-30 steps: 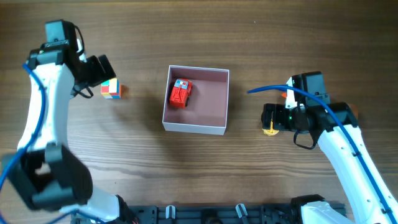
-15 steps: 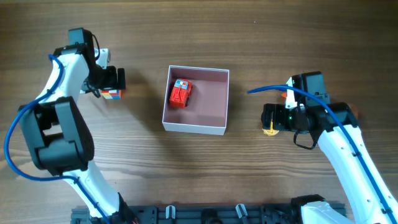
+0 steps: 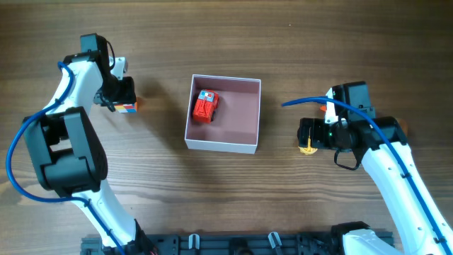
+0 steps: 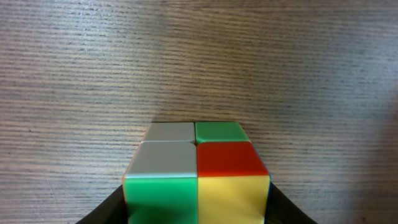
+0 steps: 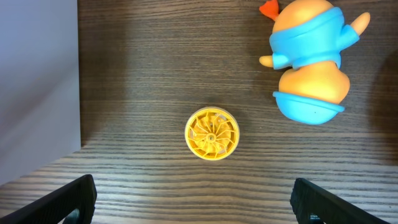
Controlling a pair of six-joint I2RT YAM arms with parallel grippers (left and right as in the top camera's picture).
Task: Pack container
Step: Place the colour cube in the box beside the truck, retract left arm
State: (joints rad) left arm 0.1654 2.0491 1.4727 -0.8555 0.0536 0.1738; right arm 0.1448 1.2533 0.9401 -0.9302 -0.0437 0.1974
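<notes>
"Where's the container (image 3: 241, 119)?"

"Mid-table: white walls, dusty pink floor, one red toy (image 3: 206, 106) inside, plenty of room."

"And the arms?"

"The left gripper (image 3: 123, 95) straddles the coloured cube (image 4: 196, 171), presumably to lift it; clenched or not, I can't tell. The right gripper (image 3: 309, 134) hangs spread wide above the yellow wheel (image 5: 212, 134), near a duck toy (image 5: 309, 62)."

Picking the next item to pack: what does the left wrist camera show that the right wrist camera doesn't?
Left wrist only: a coloured cube, close up. Right wrist only: a yellow wheel, an orange-and-blue toy lying beside it, and one wall of the box at the left edge. Both show the wooden table.
</notes>
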